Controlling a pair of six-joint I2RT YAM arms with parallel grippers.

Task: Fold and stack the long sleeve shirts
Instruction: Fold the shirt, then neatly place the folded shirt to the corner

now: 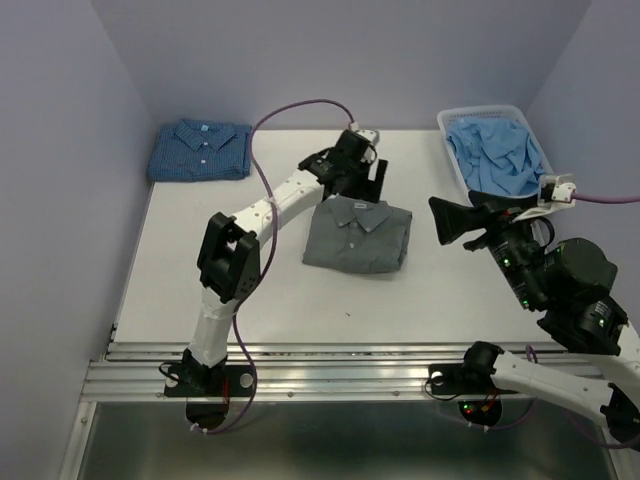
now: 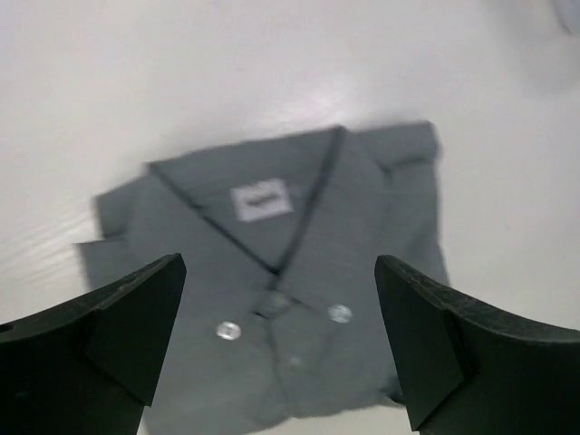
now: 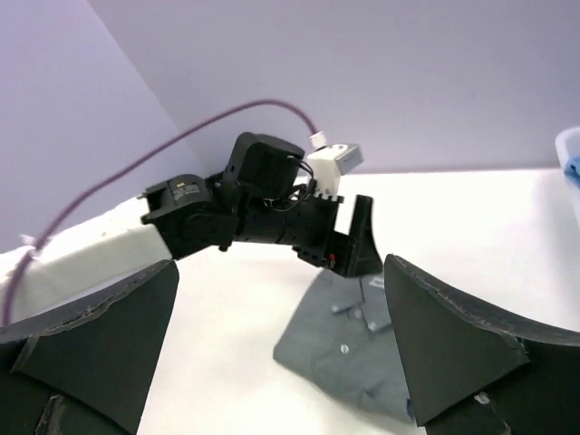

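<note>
While the left gripper [image 2: 279,272] gapes empty, the grey shirt [image 1: 357,238] lies collar rearward.

walls [image 1: 330,50] lilac | tbl [image 1: 200,290] white | front rail [image 1: 330,372] alu | lt even

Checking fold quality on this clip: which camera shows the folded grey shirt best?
Top external: the grey shirt lies folded, nearly its whole outline and collar visible. Left wrist is closer, showing collar, label and buttons, but blurred and cropped by the left fingers. Right wrist catches only part of it, behind the left gripper.
</note>
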